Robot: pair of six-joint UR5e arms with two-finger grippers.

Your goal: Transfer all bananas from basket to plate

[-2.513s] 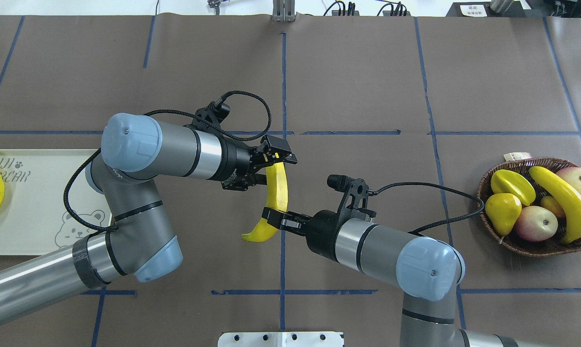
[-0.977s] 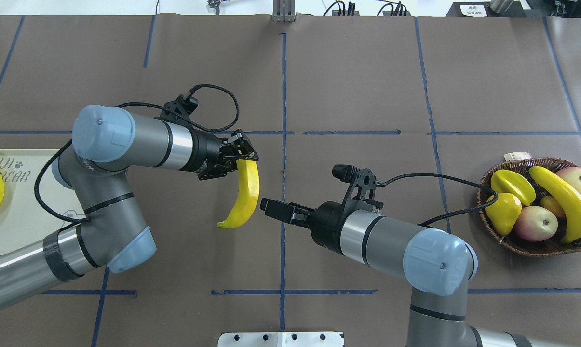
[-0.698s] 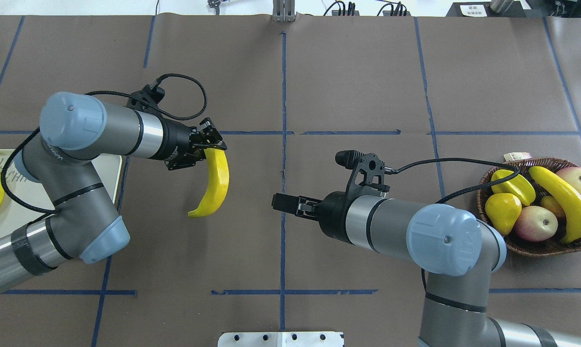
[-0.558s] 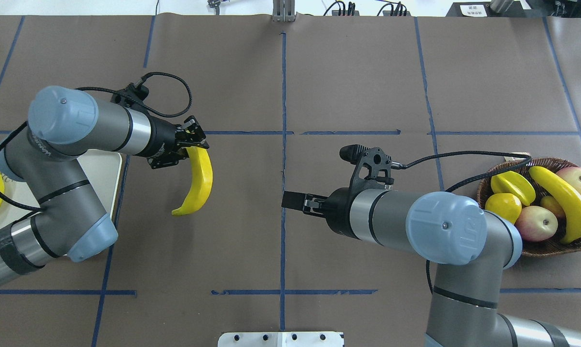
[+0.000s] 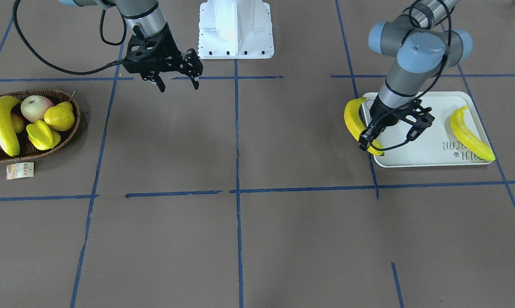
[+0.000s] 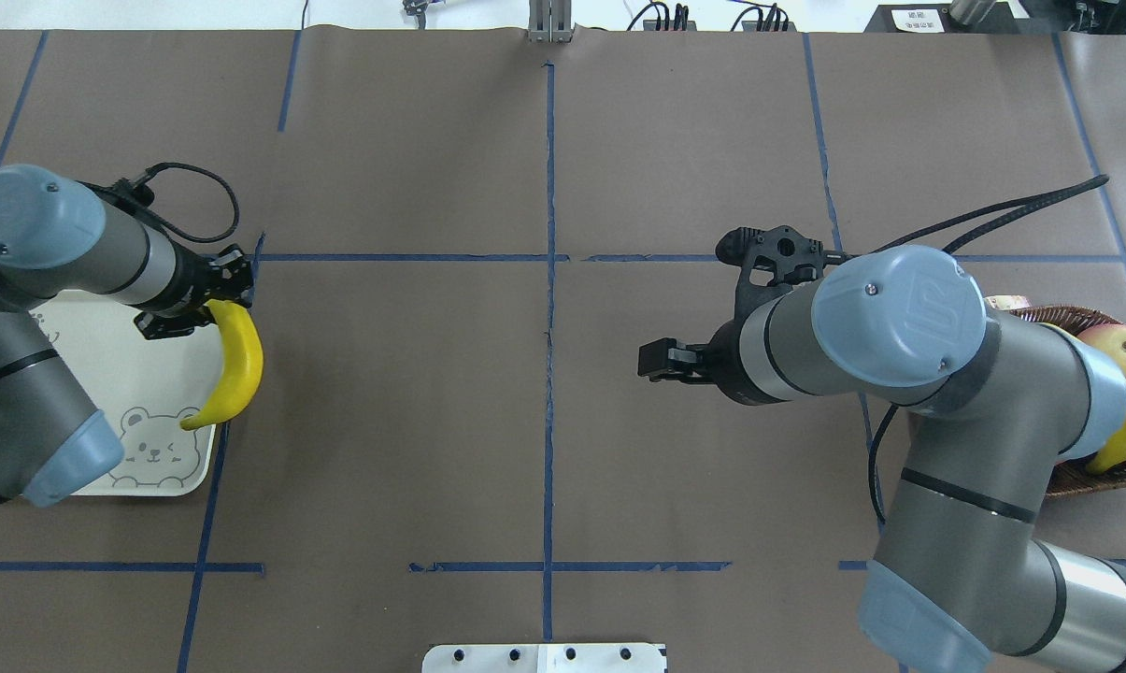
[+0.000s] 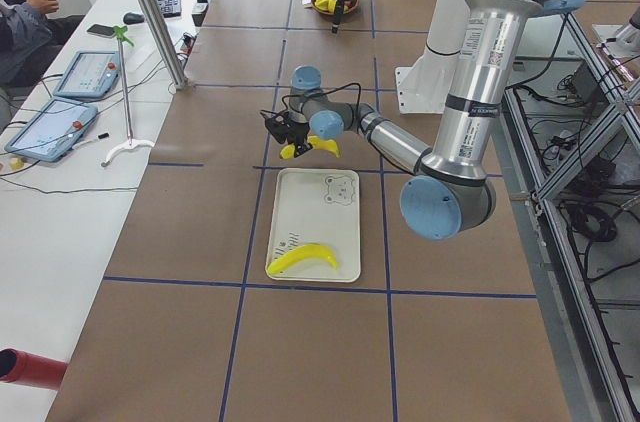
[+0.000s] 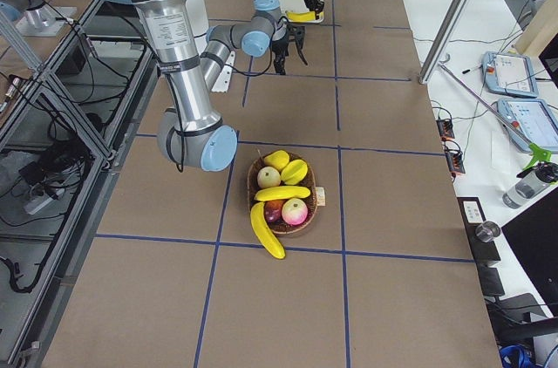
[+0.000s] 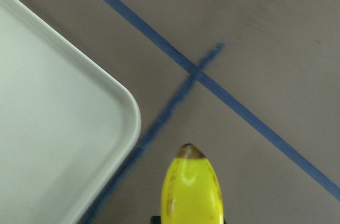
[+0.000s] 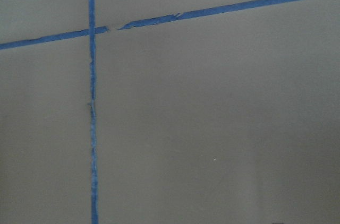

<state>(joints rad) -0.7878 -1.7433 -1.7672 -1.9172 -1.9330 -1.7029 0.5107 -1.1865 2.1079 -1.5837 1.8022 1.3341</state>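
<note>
My left gripper (image 5: 368,143) (image 6: 209,304) is shut on one end of a yellow banana (image 5: 354,122) (image 6: 235,366) (image 9: 192,189), which hangs in the air over the inner edge of the pale plate (image 5: 428,147) (image 6: 142,388) (image 9: 58,139). A second banana (image 5: 471,134) (image 7: 300,259) lies on the plate's outer side. My right gripper (image 5: 178,85) (image 6: 654,360) is open and empty above bare table, between the centre line and the wicker basket (image 5: 71,130) (image 8: 255,189). The basket holds two bananas (image 5: 3,124) (image 8: 282,193); one banana (image 8: 268,230) sticks out over the rim.
The basket also carries apples (image 5: 36,107), a yellow pear (image 5: 60,117) and a starfruit (image 5: 41,134); a paper tag (image 5: 20,170) lies beside it. In the overhead view my right arm covers most of the basket. The white robot base (image 5: 236,30) stands at the table's back middle.
My left arm has carried the banana leftward from mid-table to the plate's edge. My right arm, open and empty, has drawn back toward the basket.
</note>
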